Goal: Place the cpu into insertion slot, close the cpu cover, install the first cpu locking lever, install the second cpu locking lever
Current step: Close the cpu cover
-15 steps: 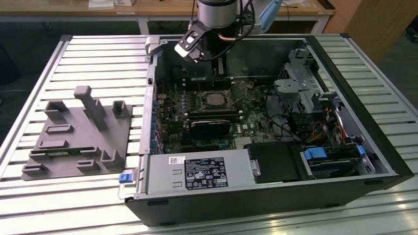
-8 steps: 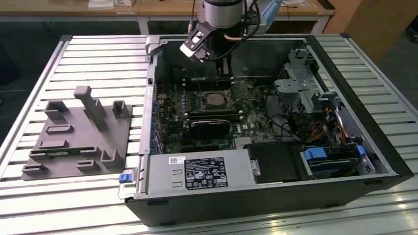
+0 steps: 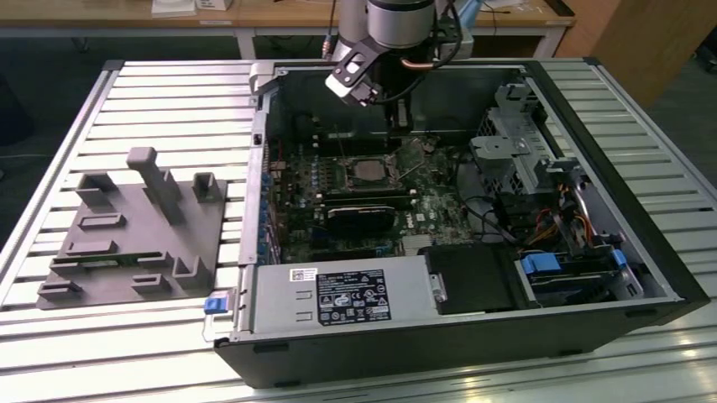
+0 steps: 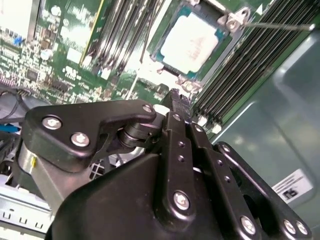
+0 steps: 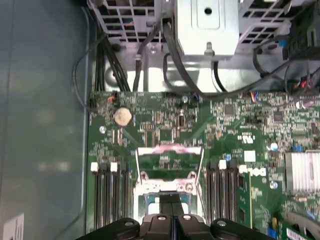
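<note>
Closing the cover [image 5: 170, 149] is judged to be the step in hand, from how things lie.

- **Chip [image 4: 192, 40]:** seated flat in the slot [image 4: 231, 22], silver top bare, on the green board [image 5: 235, 125] inside the computer case [image 3: 448, 353].
- **Cover:** thin metal frame with a square window, swung open on its hinge and clear of the chip. The board shows through the window. Its exact tilt cannot be told.
- **Pincer [image 4: 177, 100]:** fingers together, nothing seen between them. The tip is low in the case, just beside the slot's edge; whether it touches anything cannot be told.
- **Lever [image 4: 275, 23]:** thin rod reaching out over the memory slots [image 4: 250, 65], apparently free of its catch.

**Handling note (judgement).** Push with the closed tip on the frame's free edge, not near the hinge. Follow the hinge arc down slowly. Keep off the chip's top and the slot's rim. Leave the lever swung clear so the frame can lie flat beneath it.

**Views compared**
- **Second wrist view:** gives the seated chip, the lever and the pincer's black linkage.
- **First wrist view:** gives the raised cover from above, a coin battery [image 5: 122, 116], and cables [image 5: 175, 55] under a metal cage [image 5: 207, 22].
- **Exterior view:** gives the whole case on a slatted table [image 3: 67, 109], with a grey holder [image 3: 134, 227] at the exterior view's left.
</note>
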